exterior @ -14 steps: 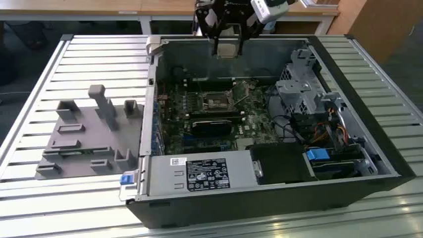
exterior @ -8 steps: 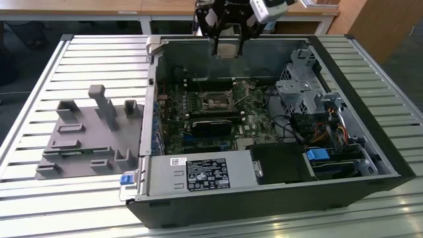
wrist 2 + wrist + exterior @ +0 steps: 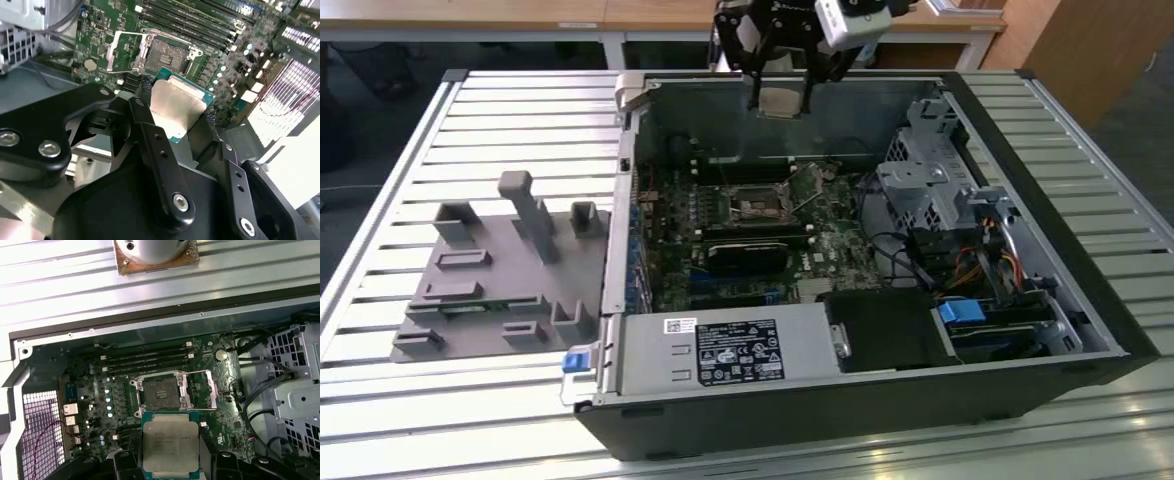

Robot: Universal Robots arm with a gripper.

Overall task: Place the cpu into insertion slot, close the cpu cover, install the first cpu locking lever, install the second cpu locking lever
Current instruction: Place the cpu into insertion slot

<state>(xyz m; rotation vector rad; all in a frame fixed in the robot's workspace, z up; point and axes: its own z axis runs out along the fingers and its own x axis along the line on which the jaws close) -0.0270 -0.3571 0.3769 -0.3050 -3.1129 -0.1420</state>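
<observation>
So the gripper (image 3: 781,88) is hanging over the back end of the open PC case (image 3: 1067,300) in the exterior view, and it's clamping the cpu (image 3: 782,101) by two opposite edges. The chip is hanging up in the air, well above the board and not touching anything else. In the second wrist view you're seeing the black fingers (image 3: 152,135) pinching the chip's sides, with its pale metal face tilting toward the camera and a strip of its green edge peeking out along the far side.

The insertion slot (image 3: 161,392) is sitting bare on the green motherboard (image 3: 90,375), dark in the middle with a silvery rim, and nothing is lying in it. In the first wrist view the cpu is showing just beside it, between the camera and the socket. The cpu cover (image 3: 201,389) is lying swung open off one side of the slot, so you're looking through its window at the board.

Going outward, the long memory slots (image 3: 145,360) are running beside the socket, and a black rectangular module (image 3: 750,245) is sitting near the slot on its other side. A labelled grey power supply (image 3: 720,352) is taking up the near end of the case. The case is resting on a slatted metal table (image 3: 480,130), and a grey plastic fixture (image 3: 494,270) is standing right beside the case on the exterior view's left.
</observation>
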